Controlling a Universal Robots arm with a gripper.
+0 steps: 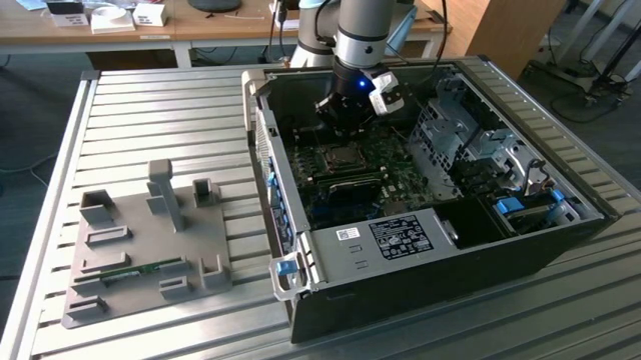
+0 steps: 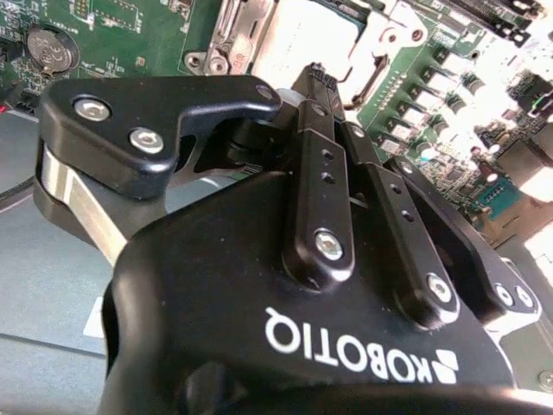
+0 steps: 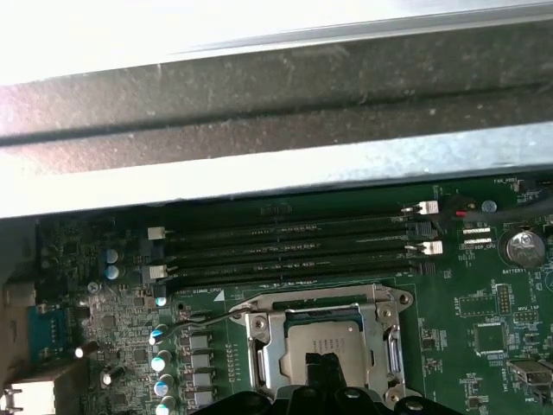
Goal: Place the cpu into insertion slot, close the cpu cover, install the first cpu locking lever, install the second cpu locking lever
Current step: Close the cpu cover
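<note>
My black fingers (image 2: 315, 79) are together, with the tips right over the small flat square silver-grey cpu (image 3: 327, 339). I cannot tell if they touch it. The cpu lies in the dark square insertion slot (image 3: 380, 298) on the green circuit board (image 3: 484, 328). The square silver metal cpu cover (image 3: 259, 350) with its window lies down around it. In the exterior view, the big black computer case (image 1: 431, 277) holds the board. A grey plastic tray (image 1: 140, 247) lies at 8 o'clock from the case on the silver ribbed bench (image 1: 161, 105).

case (image 1: 451, 296) and fixture (image 1: 135, 217) on slatted table (image 1: 161, 112)
</note>
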